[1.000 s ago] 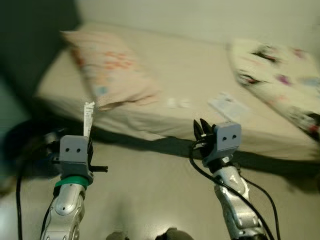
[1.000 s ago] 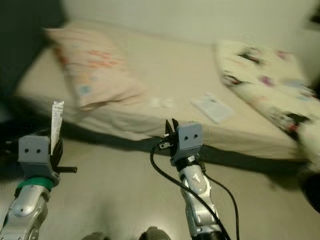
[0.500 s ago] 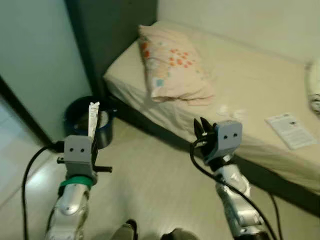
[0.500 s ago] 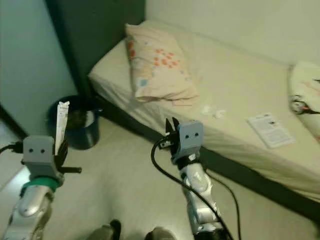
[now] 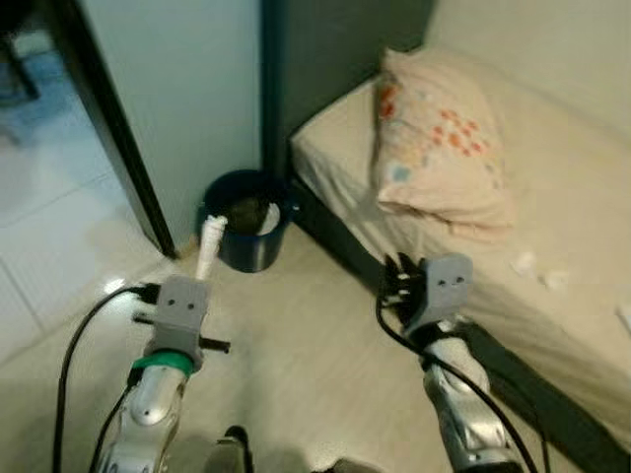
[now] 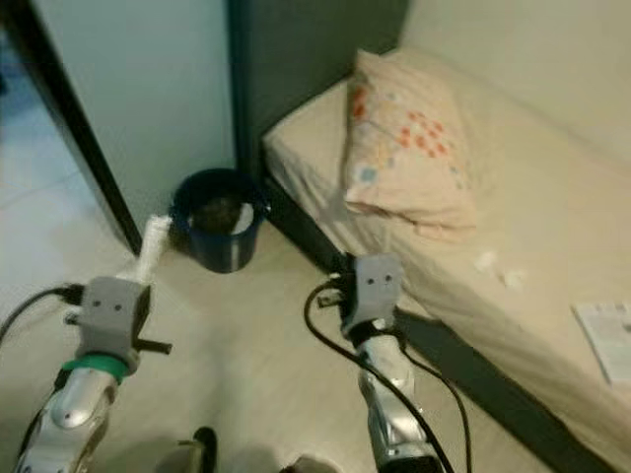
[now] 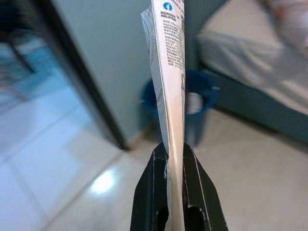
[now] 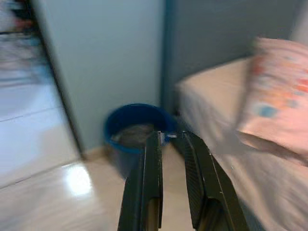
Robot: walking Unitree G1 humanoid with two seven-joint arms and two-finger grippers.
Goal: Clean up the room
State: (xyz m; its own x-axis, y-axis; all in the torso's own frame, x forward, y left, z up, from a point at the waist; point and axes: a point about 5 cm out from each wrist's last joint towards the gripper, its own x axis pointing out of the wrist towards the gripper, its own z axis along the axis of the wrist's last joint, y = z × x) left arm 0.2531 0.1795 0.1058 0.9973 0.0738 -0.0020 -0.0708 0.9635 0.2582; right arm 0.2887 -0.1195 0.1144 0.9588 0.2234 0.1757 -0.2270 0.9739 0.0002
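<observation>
**Paper packet pinched in the left gripper, blue bin just ahead**

The left gripper (image 7: 175, 159) is clamped tight on a folded paper packet (image 7: 169, 72), its two black fingers (image 7: 150, 192) squeezing the lower end while the printed strip stands upright above them. From the head cameras the same packet (image 5: 208, 251) sticks up from the grey wrist block, and its tip lines up with the near rim of the blue bin (image 5: 246, 232). That bin sits on the pale floor (image 5: 296, 345) in the corner between the light door panel (image 5: 187, 89) and the head of the bed (image 5: 552, 227), with some rubbish already inside. The right gripper (image 8: 171, 159) holds nothing; its fingers stand slightly apart, pointing toward the bin (image 8: 137, 130). On the mattress a floral pillow (image 5: 439, 143) lies near the corner, and two small white scraps (image 5: 537, 271) rest beside it.
</observation>
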